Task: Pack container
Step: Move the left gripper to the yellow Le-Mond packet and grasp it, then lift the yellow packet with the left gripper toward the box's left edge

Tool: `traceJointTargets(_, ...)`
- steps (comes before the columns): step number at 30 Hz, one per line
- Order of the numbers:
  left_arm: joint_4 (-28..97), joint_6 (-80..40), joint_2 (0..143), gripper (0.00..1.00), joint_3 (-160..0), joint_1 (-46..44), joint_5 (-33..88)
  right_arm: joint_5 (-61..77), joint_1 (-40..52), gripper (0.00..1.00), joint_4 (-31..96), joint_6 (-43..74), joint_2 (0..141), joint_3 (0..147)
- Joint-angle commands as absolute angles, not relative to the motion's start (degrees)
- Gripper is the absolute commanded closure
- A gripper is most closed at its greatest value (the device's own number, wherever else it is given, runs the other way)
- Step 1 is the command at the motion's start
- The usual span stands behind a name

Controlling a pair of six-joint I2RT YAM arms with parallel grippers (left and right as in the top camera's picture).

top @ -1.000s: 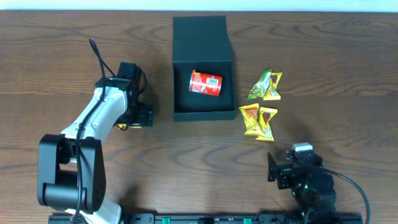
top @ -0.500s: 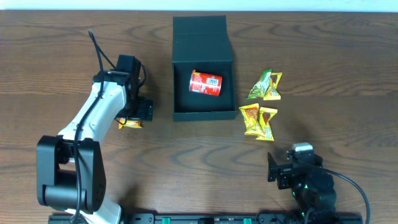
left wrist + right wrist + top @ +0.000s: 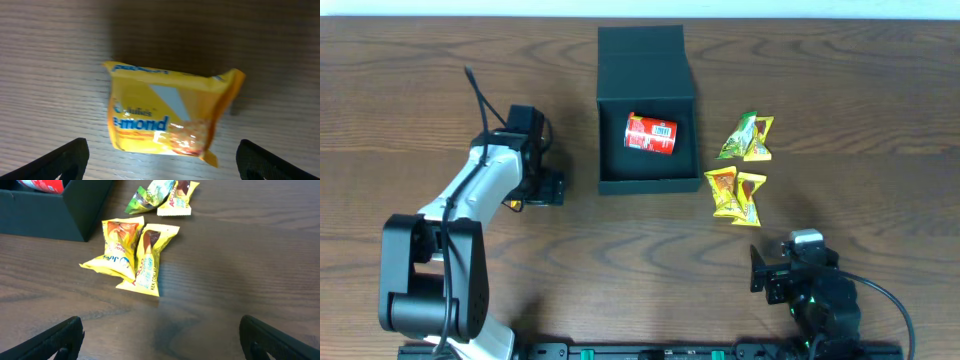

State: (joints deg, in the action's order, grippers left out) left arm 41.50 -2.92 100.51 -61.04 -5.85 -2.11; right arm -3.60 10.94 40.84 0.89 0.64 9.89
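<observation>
The dark teal container (image 3: 645, 181) stands open at the table's middle back, lid flap up, with a red snack pack (image 3: 651, 135) inside. My left gripper (image 3: 528, 196) is open just left of the container, over a yellow snack packet (image 3: 167, 119) lying flat on the wood; its fingertips (image 3: 161, 159) straddle the packet without touching it. In the overhead view the packet is almost hidden under the gripper. My right gripper (image 3: 788, 270) is open and empty near the front right (image 3: 161, 339). The container's corner (image 3: 75, 210) shows in the right wrist view.
Two yellow snack packets (image 3: 736, 193) lie right of the container, also in the right wrist view (image 3: 131, 255). A green and a yellow packet (image 3: 747, 137) lie behind them, also in the right wrist view (image 3: 162, 194). The table's front edge runs below both arms.
My left gripper swung toward the back of the table and exposed the yellow packet half a second ago, then moved back over it. The right arm has not moved.
</observation>
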Motion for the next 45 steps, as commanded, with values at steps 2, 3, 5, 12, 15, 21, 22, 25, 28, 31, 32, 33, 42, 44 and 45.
traceJointTargets(2, 41.5, -2.3, 102.0, 0.05, -60.4, -4.1, 0.0, -3.8, 10.5, 0.01, 40.9, 1.5, 0.4, 9.2)
traceJointTargets(3, 41.3, -2.3, 102.5, 0.05, -60.4, -4.1, 0.6, -3.8, 10.5, 0.01, 40.9, 1.5, 0.4, 9.2)
traceJointTargets(5, 41.1, -2.3, 103.4, 0.05, -60.4, -4.1, 1.2, -3.8, 10.5, 0.01, 40.9, 1.5, 0.4, 9.2)
traceJointTargets(12, 41.1, -2.3, 104.7, 0.0, -60.4, -4.1, 2.0, -3.8, 10.5, 0.01, 40.9, 1.5, 0.4, 9.2)
traceJointTargets(15, 40.8, -2.3, 104.7, 0.09, -60.4, -4.1, 2.0, -3.8, 10.5, 0.01, 40.9, 1.5, 0.4, 9.2)
traceJointTargets(21, 40.3, -2.3, 104.7, 0.33, -60.4, -4.1, 1.9, -3.8, 10.5, 0.01, 40.9, 1.5, 0.4, 9.2)
traceJointTargets(22, 40.3, -2.3, 104.7, 0.35, -60.4, -4.1, 1.9, -3.8, 10.5, 0.01, 40.9, 1.5, 0.4, 9.2)
traceJointTargets(25, 40.3, -2.4, 104.7, 0.39, -60.4, -4.1, 1.9, -3.8, 10.5, 0.01, 40.9, 1.5, 0.4, 9.2)
traceJointTargets(28, 40.5, -2.9, 104.7, 0.42, -60.6, -4.1, 2.0, -3.8, 10.5, 0.01, 40.9, 1.5, 0.4, 9.2)
traceJointTargets(31, 41.1, -3.4, 104.5, 0.44, -61.5, -4.1, 2.0, -3.8, 10.5, 0.01, 40.9, 1.5, 0.4, 9.2)
traceJointTargets(32, 41.8, -3.4, 104.4, 0.44, -62.3, -4.1, 1.9, -3.8, 10.5, 0.01, 40.9, 1.5, 0.4, 9.2)
traceJointTargets(33, 42.9, -3.4, 104.4, 0.46, -63.4, -4.1, 1.9, -3.8, 10.5, 0.01, 40.9, 1.5, 0.4, 9.2)
traceJointTargets(42, 52.1, -3.4, 104.4, 0.53, -76.0, -4.1, 1.9, -3.8, 10.5, 0.01, 40.9, 1.5, 0.4, 9.2)
traceJointTargets(44, 54.1, -3.4, 104.4, 0.53, -79.7, -4.2, 2.0, -3.8, 10.5, 0.01, 40.9, 1.5, 0.4, 9.2)
traceJointTargets(45, 55.0, -3.4, 104.4, 0.53, -81.1, -4.2, 2.0, -3.8, 10.5, 0.01, 40.9, 1.5, 0.4, 9.2)
